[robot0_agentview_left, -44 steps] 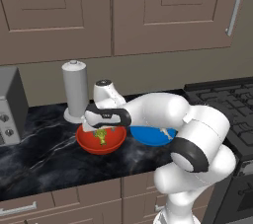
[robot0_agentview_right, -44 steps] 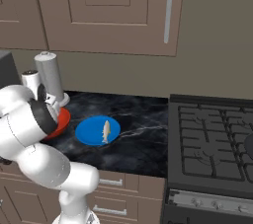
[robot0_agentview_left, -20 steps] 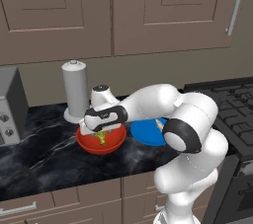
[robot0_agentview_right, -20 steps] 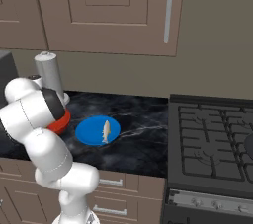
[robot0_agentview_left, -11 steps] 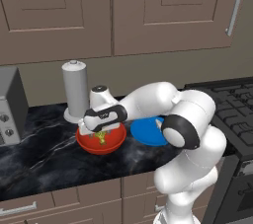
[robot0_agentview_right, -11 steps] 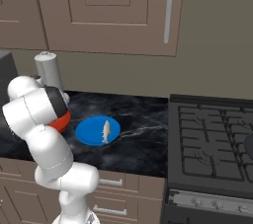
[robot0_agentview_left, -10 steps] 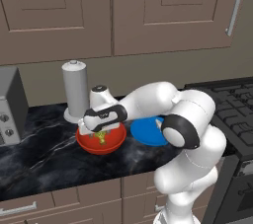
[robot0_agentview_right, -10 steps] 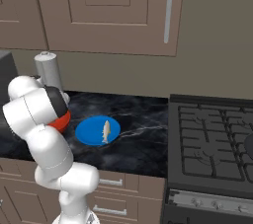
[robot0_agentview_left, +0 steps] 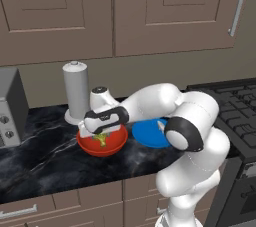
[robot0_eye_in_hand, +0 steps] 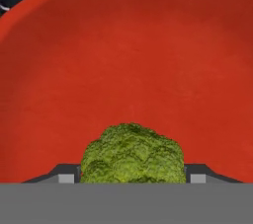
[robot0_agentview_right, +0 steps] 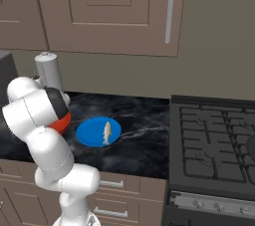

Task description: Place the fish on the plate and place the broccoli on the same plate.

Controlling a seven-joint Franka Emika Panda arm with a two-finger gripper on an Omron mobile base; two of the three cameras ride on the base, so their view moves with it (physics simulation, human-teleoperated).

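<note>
One floret, the broccoli [robot0_eye_in_hand: 132,153], sits between our end effector [robot0_agentview_left: 101,136] fingers inside the red bowl [robot0_agentview_left: 102,143]. The fingers flank it closely, but we cannot tell whether they have closed on it. The risk we see is a loose hold: the head is bumpy and wider than its stalk, so it could slip free on the lift or catch on the bowl's raised wall on the way out.

Going left to right on the table [robot0_agentview_left: 45,156]: a grey appliance [robot0_agentview_left: 11,106] at the edge, a tall grey canister [robot0_agentview_left: 76,92] just behind the bowl, then the plate [robot0_agentview_right: 97,131] just beside the bowl, with the fish [robot0_agentview_right: 106,133] lying on it. We judge the drop should land beside the fish, not on it. The stove [robot0_agentview_right: 214,143] stands well apart.
</note>
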